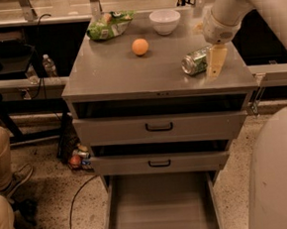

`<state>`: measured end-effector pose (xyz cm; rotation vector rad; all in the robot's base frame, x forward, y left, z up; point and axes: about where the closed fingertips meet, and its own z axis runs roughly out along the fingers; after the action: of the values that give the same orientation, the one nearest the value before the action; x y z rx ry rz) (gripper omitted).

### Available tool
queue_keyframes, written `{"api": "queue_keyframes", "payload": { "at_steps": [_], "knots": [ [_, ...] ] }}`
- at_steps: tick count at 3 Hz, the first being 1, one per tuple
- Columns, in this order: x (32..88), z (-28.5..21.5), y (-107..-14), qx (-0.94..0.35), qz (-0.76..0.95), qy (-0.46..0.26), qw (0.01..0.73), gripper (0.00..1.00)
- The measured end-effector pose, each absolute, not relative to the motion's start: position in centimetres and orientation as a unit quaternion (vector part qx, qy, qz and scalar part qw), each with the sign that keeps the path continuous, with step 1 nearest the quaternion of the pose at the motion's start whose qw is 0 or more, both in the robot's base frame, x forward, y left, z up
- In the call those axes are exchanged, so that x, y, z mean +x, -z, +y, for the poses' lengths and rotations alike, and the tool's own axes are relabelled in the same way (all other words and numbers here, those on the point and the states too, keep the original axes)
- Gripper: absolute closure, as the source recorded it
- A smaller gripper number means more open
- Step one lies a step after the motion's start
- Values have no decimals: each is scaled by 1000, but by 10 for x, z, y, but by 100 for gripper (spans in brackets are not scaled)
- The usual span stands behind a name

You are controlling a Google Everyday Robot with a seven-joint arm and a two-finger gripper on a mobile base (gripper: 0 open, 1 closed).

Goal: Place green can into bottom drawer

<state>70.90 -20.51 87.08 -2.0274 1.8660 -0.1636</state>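
Observation:
The green can (194, 62) lies on its side at the right of the grey cabinet top (115, 74). My gripper (216, 61) hangs from the white arm at the can's right end, right beside it or touching it, low over the top. The bottom drawer (161, 209) is pulled out, showing a plain flat floor with nothing in it.
An orange (139, 46), a white bowl (165, 21) and a green snack bag (108, 26) are on the cabinet top. The two upper drawers (159, 127) with black handles are slightly open. A person's legs (1, 162) are at the left. Small items and cables lie on the floor.

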Motion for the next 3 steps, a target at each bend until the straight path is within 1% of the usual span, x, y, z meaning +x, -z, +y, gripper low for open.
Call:
{"api": "queue_keyframes", "payload": {
  "at_steps": [3],
  "knots": [
    [717,-198,-849,-728,661,49,175,0]
  ]
}}
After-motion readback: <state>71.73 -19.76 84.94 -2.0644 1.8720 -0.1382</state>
